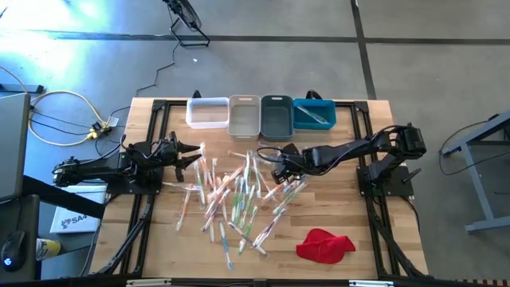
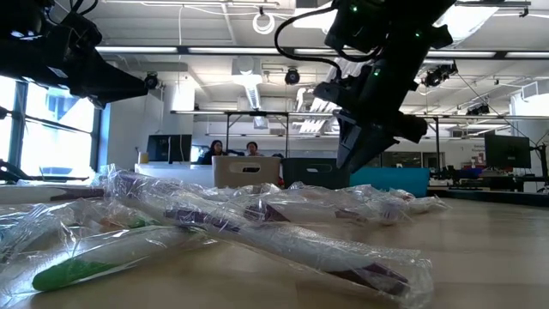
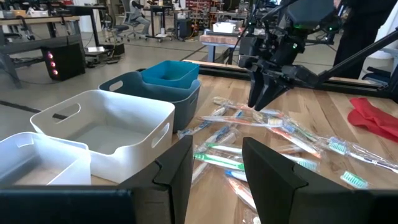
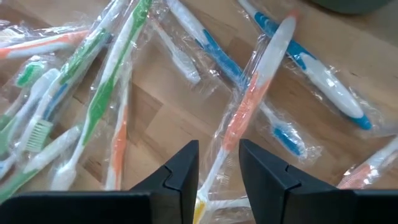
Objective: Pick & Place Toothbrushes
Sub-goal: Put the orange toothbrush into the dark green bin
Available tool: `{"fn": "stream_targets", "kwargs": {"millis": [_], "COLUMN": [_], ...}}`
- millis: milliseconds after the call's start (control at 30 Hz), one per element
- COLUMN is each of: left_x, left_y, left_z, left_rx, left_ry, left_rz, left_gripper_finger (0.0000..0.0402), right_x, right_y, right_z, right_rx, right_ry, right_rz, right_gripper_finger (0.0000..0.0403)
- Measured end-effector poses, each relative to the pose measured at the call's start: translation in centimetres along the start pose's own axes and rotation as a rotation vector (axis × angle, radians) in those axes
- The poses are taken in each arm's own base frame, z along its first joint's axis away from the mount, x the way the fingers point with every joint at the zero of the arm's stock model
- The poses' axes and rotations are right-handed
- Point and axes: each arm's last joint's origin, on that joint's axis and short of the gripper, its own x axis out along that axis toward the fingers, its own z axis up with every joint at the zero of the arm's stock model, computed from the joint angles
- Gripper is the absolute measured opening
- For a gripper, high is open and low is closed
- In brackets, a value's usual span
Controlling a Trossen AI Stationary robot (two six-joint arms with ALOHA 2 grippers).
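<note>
A loose heap of thin wrapped toothbrushes (image 1: 235,195) with orange, green, blue and white handles in clear crinkled wrappers is seen spread across the middle of the pale wooden plank tabletop (image 1: 366,215). Along the far edge of the tabletop four small rectangular plastic bins are lined up side by side: a white bin (image 1: 207,112), a beige bin (image 1: 244,116), a grey bin (image 1: 276,116) and a blue bin (image 1: 314,114); one wrapped toothbrush is seen lying in the blue bin. A crumpled red cloth (image 1: 324,245) lies near the front right part of the tabletop, apart from the heap. The right tool (image 1: 279,166) is stretched out over the right side of the heap and held low above it; in the right wrist view its two dark fingers (image 4: 180,167) stand a little apart, with nothing clamped between them, and an orange-and-white wrapped toothbrush (image 4: 258,84) runs just beyond the gap between them. Whether the fingertips touch a wrapper cannot be told. The left tool (image 1: 194,153) is held at the left edge of the heap, raised above the tabletop, and in the left wrist view its fingers (image 3: 177,171) are seen apart and empty, facing the bins and the right tool (image 3: 266,93). In the low view the wrappers fill the foreground, and two seated persons (image 2: 232,151) are seen far off in the room behind the tabletop.
</note>
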Motion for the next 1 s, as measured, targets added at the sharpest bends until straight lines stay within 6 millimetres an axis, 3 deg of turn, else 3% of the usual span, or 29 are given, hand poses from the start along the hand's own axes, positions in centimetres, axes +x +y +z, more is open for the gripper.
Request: {"fn": "stream_targets", "kwargs": {"millis": [567,1000], "left_x": [0.0,0.0], "left_y": [0.0,0.0], "left_z": [0.0,0.0], "left_rx": [0.0,0.0], "left_ry": [0.0,0.0], "left_rz": [-0.004,-0.003], "left_gripper_finger": [0.0136,0.0136], "right_x": [-0.1,-2.9], "right_y": [0.9,4.1], "right_z": [0.6,3.3], "right_rx": [0.028,-0.107], "right_ry": [-0.032,-0.121], "right_rz": [0.104,0.206], "right_gripper_finger": [0.0177,0.0135]}}
